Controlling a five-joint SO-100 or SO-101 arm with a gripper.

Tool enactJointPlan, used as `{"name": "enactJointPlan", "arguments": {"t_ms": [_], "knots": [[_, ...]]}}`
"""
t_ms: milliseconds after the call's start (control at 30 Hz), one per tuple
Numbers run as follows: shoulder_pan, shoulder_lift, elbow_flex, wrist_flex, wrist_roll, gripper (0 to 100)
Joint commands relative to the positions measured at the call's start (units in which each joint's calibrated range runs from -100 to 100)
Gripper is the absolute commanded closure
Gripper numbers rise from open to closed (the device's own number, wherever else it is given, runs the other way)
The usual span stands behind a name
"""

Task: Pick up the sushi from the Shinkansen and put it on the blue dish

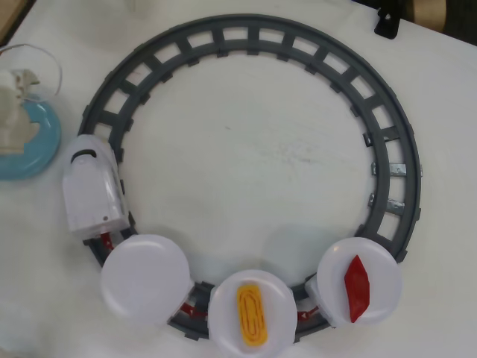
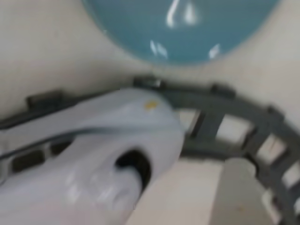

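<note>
In the overhead view the white Shinkansen (image 1: 89, 190) sits on the left of the grey ring track (image 1: 387, 127), its black windshield toward the top. Behind it, one white plate (image 1: 145, 278) is bare, one carries a yellow egg piece (image 1: 252, 313) and one a red tuna piece (image 1: 358, 287). The blue dish (image 1: 33, 149) lies at the far left edge. My cream-white gripper (image 1: 16, 119) hangs over the dish's upper left; its jaws are not clear. The blurred wrist view shows the blue dish (image 2: 183, 28) bare where visible, above the train (image 2: 93, 154). The sushi is hidden.
A thin white cable loop curves just above the dish at the left edge. A black clamp (image 1: 387, 22) is at the top right table edge. White tabletop fills the inside of the ring (image 1: 246, 164).
</note>
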Motion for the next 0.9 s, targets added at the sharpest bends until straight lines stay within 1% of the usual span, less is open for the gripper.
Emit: {"name": "enactJointPlan", "arguments": {"t_ms": [0, 100, 167, 333, 533, 867], "knots": [[5.0, -7.8, -3.2, 4.3, -3.7, 77], [7.4, -10.2, -3.1, 8.2, -5.6, 77], [8.1, -11.6, -2.0, 9.9, -5.9, 77], [10.5, -15.1, 5.8, 11.0, -6.5, 76], [11.8, -23.3, 19.2, 10.1, -4.5, 76], [11.4, -50.0, 41.5, 5.5, -1.1, 76]]}}
